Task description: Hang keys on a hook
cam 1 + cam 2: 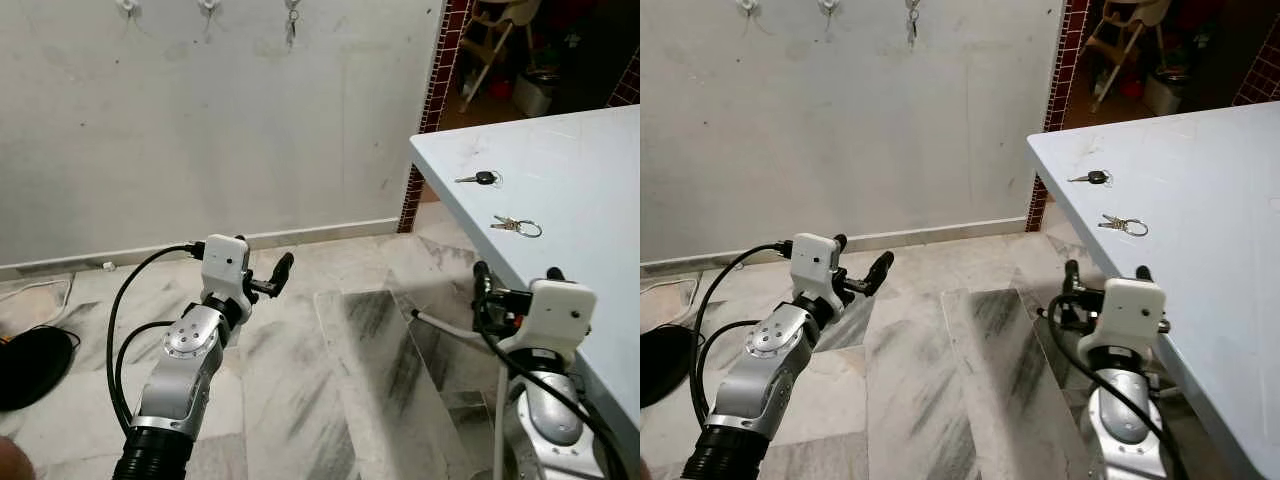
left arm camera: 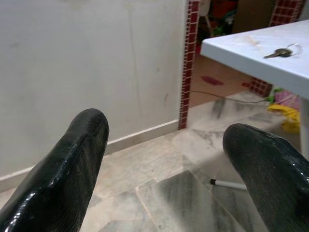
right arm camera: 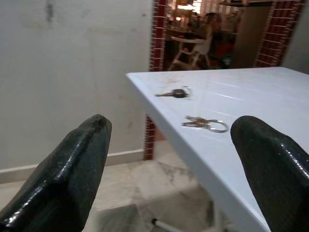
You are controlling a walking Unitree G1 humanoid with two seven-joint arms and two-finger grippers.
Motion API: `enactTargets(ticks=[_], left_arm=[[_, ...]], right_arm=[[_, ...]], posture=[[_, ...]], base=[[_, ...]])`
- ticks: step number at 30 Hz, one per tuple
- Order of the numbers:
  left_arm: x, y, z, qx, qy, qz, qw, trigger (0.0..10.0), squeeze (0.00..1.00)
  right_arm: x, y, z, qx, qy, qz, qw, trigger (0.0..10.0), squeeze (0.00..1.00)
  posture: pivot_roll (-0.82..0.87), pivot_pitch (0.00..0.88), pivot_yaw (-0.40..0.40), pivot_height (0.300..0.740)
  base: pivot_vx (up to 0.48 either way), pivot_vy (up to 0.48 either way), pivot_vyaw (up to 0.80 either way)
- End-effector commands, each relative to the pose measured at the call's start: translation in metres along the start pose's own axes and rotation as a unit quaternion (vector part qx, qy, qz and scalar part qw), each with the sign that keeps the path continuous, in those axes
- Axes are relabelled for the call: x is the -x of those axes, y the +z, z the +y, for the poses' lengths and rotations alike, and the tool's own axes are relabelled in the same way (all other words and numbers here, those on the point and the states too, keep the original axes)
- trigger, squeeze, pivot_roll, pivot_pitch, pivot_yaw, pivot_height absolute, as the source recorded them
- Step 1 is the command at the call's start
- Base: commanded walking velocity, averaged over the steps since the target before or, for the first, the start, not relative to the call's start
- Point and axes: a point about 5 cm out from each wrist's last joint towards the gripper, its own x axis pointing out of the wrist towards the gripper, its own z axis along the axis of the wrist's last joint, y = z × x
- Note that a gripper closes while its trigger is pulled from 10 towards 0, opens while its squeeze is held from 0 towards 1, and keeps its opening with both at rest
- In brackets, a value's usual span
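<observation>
**Two key sets waited on the worktop**

A black-headed key point(image 1: 480, 179) and a ringed key bunch point(image 1: 516, 226) lay apart on the white worktop point(image 1: 580, 170). The right hand point(image 3: 169, 159) hung released beside its edge; the left hand point(image 2: 164, 159), also released, hovered over the marble floor point(image 1: 330, 330). Wall hooks point(image 1: 208, 6) stood above, one already carrying keys point(image 1: 292, 20).

Dim, uneven indoor light, sharp focus

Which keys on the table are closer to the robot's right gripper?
The keys on the silver ring are closer to the right gripper. The black-headed key lies farther back on the white table, nearer the wall.
</observation>
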Motion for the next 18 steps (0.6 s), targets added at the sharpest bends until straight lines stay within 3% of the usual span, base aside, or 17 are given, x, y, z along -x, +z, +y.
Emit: enactTargets(ticks=[1, 5, 18], left_arm=[[-0.0021, 0.0051, -0.003, -0.004, -0.015, -0.01, 1.0, 10.0, 0.0], [-0.0023, 0.007, -0.0035, -0.002, -0.018, -0.019, 1.0, 10.0, 0.0], [-0.0026, 0.0055, -0.0103, 0.012, -0.041, -0.018, 0.999, 10.0, 0.0]], right_arm=[[0.0005, -0.0032, 0.0038, 0.0, 0.007, 0.004, 1.0, 10.0, 0.0], [-0.0005, -0.0037, 0.0066, 0.002, 0.013, 0.002, 1.0, 10.0, 0.0], [-0.0028, -0.0033, 0.0062, 0.011, 0.016, -0.003, 1.0, 10.0, 0.0]], posture=[[0.01, 0.0, 0.039, 0.74], [0.01, 0.0, 0.038, 0.74], [0.01, 0.0, 0.034, 0.74]], base=[[0.0, 0.0, 0.0], [0.068, 0.0, 0.0], [0.337, 0.0, 0.0]])
